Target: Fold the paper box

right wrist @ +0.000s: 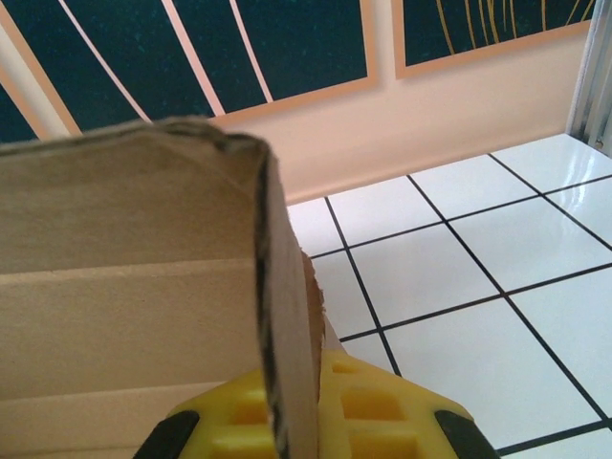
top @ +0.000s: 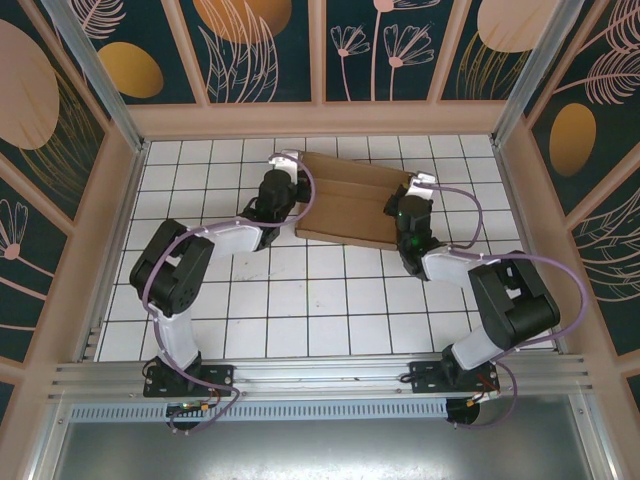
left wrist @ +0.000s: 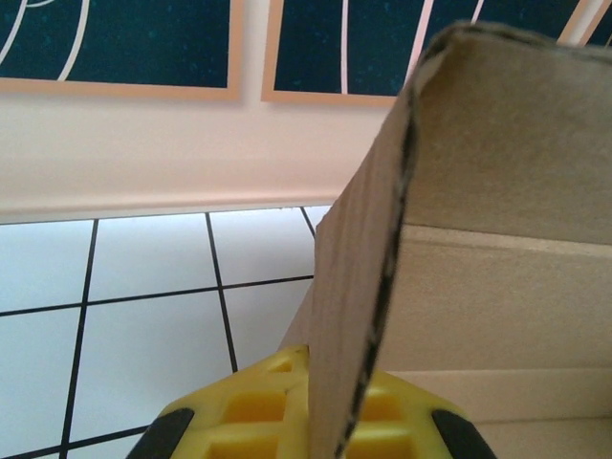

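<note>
Paper box point(top: 350, 205) sits on tiled worktop point(top: 300, 290); left end effector point(left wrist: 325, 426) grips its left flap; right end effector point(right wrist: 296, 421) grips its right flap.

The paper box point(top: 350, 205) in the upper middle of the frame is plain brown corrugated cardboard. It is matt and faintly fibrous, and its cut edges show the fluted core, rough and dark. The table point(top: 300, 320) beneath it is faced with glossy white tiles and dark grout lines, and the rail point(top: 320, 378) along the bottom looks like bare brushed metal. The left gripper point(left wrist: 316, 421) and right gripper point(right wrist: 306, 416) are matt yellow plastic with moulded recesses, and the left arm point(top: 175, 270) and right arm point(top: 510, 300) have smooth black and white plastic shells.
</note>
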Controlling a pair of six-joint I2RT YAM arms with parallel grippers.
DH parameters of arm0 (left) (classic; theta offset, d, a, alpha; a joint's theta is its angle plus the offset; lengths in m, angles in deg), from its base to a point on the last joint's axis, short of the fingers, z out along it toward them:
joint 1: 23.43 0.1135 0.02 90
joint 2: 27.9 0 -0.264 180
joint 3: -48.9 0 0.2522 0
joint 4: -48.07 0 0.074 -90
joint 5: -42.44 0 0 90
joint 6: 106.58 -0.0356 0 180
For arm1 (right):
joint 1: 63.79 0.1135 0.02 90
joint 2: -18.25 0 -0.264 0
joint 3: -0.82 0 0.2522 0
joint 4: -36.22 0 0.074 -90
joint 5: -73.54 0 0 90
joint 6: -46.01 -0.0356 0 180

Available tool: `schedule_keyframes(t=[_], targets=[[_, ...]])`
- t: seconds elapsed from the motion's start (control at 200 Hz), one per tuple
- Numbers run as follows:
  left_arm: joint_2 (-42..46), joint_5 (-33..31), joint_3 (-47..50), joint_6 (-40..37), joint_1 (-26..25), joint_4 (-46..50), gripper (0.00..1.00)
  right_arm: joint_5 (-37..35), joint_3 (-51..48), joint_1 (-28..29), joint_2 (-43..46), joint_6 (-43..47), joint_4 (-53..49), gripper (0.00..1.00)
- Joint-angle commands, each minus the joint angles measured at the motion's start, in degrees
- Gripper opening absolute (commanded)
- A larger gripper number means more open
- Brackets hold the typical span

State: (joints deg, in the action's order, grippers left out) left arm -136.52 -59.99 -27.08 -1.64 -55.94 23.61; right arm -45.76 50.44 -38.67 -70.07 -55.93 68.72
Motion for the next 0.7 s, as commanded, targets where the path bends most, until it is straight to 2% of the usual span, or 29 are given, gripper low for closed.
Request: schedule_keyframes(t=[0.0, 0.115, 0.365, 0.49, 0.696], targets=[[-1.7, 0.8, -0.6, 2.1, -1.8, -3.0, 0.00, -0.7, -0.9, 1.8, -0.7, -0.5, 7.3, 0.00], [-2.1, 0.1, 0.3, 2.6, -2.2, -4.5, 0.00, -2.9, -2.7, 3.1, -1.0, 0.1, 10.4, 0.00], [-2.1, -0.2, 6.1, 1.8, -3.0, -12.5, 0.00, -5.5, -9.1, 5.9, -3.6, 6.0, 26.1, 0.00], [-2.5, -0.7, 10.6, 0.7, -3.7, -18.0, 0.00, -8.5, -11.5, 9.9, -6.4, 9.6, 34.5, 0.00], [-3.1, 0.6, 13.1, 2.1, -3.9, -20.1, 0.00, -11.3, -12.7, 13.0, -9.6, 12.7, 40.5, 0.03]])
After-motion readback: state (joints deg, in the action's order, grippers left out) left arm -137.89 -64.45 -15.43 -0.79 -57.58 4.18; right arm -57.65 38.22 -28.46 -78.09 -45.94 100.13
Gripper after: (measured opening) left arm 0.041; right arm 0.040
